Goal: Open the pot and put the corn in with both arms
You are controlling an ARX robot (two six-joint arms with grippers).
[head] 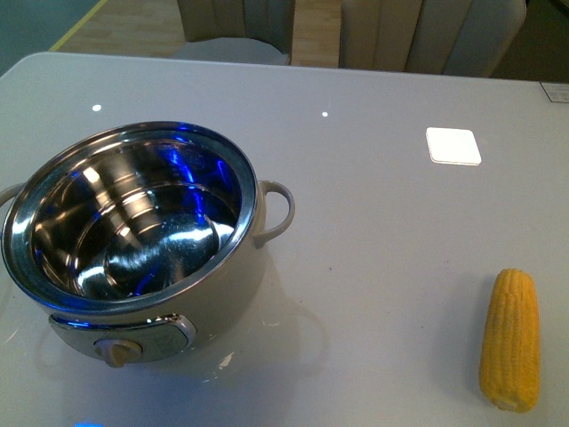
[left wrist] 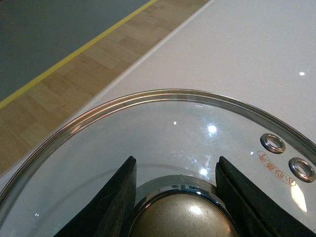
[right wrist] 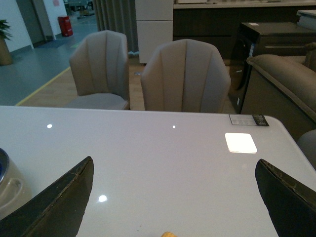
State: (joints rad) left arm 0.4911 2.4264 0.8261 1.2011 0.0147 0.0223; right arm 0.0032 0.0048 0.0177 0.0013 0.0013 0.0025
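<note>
The pot (head: 133, 236) stands open at the left of the grey table, its cream body, steel inside and beige front knob (head: 117, 352) in the front view; its handle and rim edge show in the right wrist view (right wrist: 10, 187). The corn (head: 511, 338) lies on the table at the front right; only its tip shows in the right wrist view (right wrist: 169, 234). My left gripper (left wrist: 177, 165) is shut on the brass knob (left wrist: 185, 217) of the glass pot lid (left wrist: 163, 123) and holds it above the table's edge. My right gripper (right wrist: 174, 170) is open and empty above the corn tip. Neither arm shows in the front view.
A white square patch (head: 453, 146) lies on the table at the back right. Beige chairs (right wrist: 185, 76) stand behind the far edge. A small label (head: 556, 91) sits at the far right corner. Wooden floor with a yellow line (left wrist: 74, 52) lies beyond the table's left edge.
</note>
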